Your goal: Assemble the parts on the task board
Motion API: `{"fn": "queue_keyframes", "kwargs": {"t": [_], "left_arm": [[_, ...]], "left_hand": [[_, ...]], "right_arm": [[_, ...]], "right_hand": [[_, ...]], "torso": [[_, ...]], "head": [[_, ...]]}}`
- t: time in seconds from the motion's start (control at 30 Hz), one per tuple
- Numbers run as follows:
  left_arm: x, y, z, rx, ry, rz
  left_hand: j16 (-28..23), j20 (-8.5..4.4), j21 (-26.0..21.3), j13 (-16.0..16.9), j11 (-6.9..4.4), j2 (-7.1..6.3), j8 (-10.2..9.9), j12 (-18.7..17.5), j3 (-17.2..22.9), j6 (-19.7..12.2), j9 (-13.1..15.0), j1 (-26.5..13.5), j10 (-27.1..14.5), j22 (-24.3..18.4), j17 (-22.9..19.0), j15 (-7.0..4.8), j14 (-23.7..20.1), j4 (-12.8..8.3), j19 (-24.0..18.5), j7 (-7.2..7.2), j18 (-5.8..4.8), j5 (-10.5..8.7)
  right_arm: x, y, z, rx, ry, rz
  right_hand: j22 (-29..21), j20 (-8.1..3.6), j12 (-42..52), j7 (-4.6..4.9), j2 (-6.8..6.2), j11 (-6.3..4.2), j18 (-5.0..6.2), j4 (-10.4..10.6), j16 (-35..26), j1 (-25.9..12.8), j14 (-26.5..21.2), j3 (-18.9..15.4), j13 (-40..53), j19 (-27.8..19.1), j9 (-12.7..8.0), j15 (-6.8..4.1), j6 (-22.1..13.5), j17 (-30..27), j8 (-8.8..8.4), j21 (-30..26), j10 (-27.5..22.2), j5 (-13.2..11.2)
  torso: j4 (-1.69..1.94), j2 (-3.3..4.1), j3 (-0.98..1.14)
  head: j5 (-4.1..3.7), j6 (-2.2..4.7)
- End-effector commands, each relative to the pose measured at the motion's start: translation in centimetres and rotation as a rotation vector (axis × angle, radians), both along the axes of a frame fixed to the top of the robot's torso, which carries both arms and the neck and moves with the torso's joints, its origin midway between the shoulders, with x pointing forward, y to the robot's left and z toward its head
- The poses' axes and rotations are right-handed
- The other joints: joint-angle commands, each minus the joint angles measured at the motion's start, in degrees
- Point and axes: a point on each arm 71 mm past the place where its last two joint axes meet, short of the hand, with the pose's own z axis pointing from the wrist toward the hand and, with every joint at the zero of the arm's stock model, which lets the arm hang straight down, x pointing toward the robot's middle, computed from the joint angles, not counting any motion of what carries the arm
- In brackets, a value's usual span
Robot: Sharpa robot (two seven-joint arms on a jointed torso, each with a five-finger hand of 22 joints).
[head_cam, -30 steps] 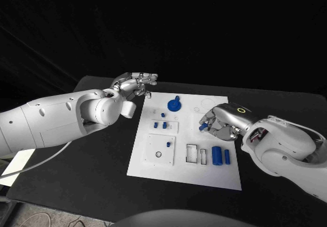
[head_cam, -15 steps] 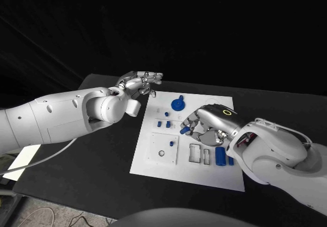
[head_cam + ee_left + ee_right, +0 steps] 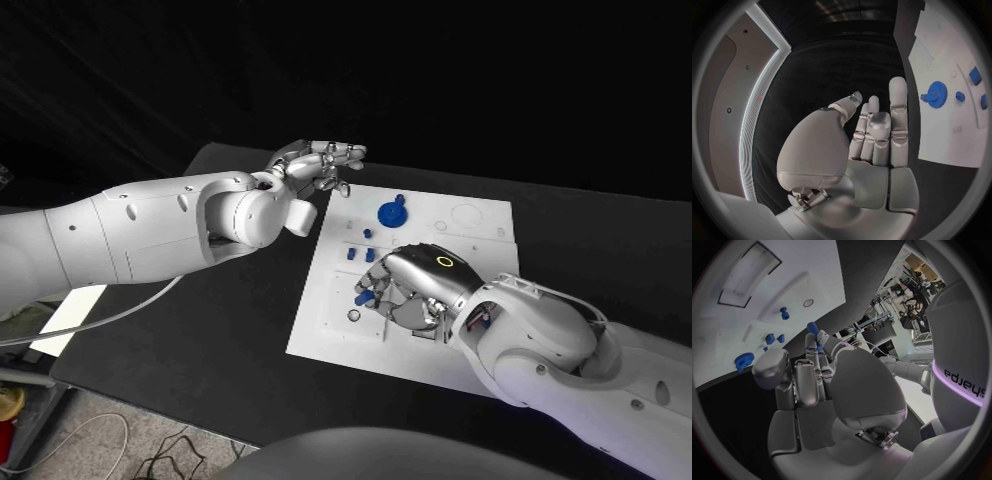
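Observation:
The white task board (image 3: 477, 228) lies in the middle of the black table. On its far part stand a blue gear (image 3: 392, 214) and small blue pegs (image 3: 361, 255). My right hand (image 3: 408, 291) hovers high over the board's near-left part and pinches a small blue part (image 3: 366, 297) in its fingertips, well above a black ring (image 3: 355, 316). In the right wrist view the blue part (image 3: 812, 328) sticks out between the fingertips, with the gear (image 3: 743, 360) and pegs (image 3: 770, 338) beyond. My left hand (image 3: 320, 163) floats over the board's far-left corner, fingers apart, holding nothing; the left wrist view shows the left hand (image 3: 873, 135) beside the gear (image 3: 936, 93).
Bare black table (image 3: 231, 300) stretches left of the board. A pale sheet (image 3: 65, 315) and a grey cable (image 3: 108, 322) lie beyond the table's left edge. My right forearm (image 3: 577, 350) covers the board's near-right part.
My right hand has carried the small blue part leftward across the board, from near its right side to its near-left part. The left hand keeps its place and stays spread.

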Motion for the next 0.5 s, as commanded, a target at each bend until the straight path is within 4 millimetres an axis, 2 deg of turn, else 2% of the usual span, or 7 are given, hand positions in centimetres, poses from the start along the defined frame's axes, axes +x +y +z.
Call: {"fn": "queue_keyframes", "kwargs": {"t": [0.03,0.13,0.3,0.5], "left_arm": [[0.0,-0.3,0.1,-0.007,-0.01,-0.021],[0.0,-0.4,0.1,-0.008,-0.01,-0.024],[0.0,-0.5,0.1,-0.009,-0.01,-0.027],[0.0,-0.6,0.1,-0.01,-0.009,-0.03]], "left_hand": [[0.03,0.37,-0.34,0.06,-0.13,0.07,0.21,0.36,-0.14,-0.51,0.01,0.12,-0.44,-0.07,-0.07,0.16,-0.42,-0.19,-0.02,-0.02,0.58,0.11],[0.03,0.37,-0.34,0.06,-0.13,0.07,0.21,0.36,-0.14,-0.51,0.01,0.12,-0.44,-0.07,-0.07,0.16,-0.42,-0.19,-0.02,-0.02,0.58,0.11],[0.03,0.37,-0.34,0.06,-0.13,0.07,0.21,0.36,-0.14,-0.51,0.01,0.12,-0.44,-0.07,-0.07,0.16,-0.42,-0.19,-0.02,-0.02,0.58,0.11],[0.02,0.39,-0.42,0.06,-0.12,0.04,0.24,0.41,-0.19,-0.56,0.01,0.04,-0.49,-0.13,-0.13,0.17,-0.44,-0.17,-0.05,-0.01,0.59,0.11]], "right_arm": [[-0.1,0.4,-0.7,-0.018,-0.016,0.031],[0.0,0.8,-1.5,-0.023,-0.005,0.034],[0.0,1.1,-2.1,-0.03,0.003,0.038],[0.5,1.4,-2.9,-0.051,0.004,0.029]], "right_hand": [[-0.05,-0.02,-0.2,0.37,0.05,-0.07,0.12,0.15,0.06,-0.61,2.46,0.33,-0.09,0.38,1.2,-0.2,0.93,-0.06,0.51,0.01,0.32,0.24],[-0.04,-0.02,-0.25,0.37,0.05,-0.06,0.11,0.13,0.05,-0.6,2.46,0.37,-0.1,0.38,1.2,-0.2,0.9,-0.07,0.49,0.01,0.31,0.24],[-0.1,-0.01,-0.33,0.39,0.05,-0.05,0.13,0.08,0.05,-0.59,2.45,0.43,-0.11,0.36,1.2,-0.2,0.85,-0.08,0.44,-0.03,0.28,0.26],[-0.14,-0.01,-0.39,0.41,0.05,-0.04,0.13,0.05,0.02,-0.59,2.43,0.46,-0.11,0.34,1.2,-0.19,0.8,-0.12,0.4,-0.05,0.26,0.26]], "torso": [[-0.04,-0.01,0.03],[0.02,0.02,0.02],[0.05,0.05,0.09],[-0.04,-0.01,-0.06]], "head": [[0.54,-0.29],[0.89,-0.51],[1.01,-0.79],[1.1,-0.9]]}}
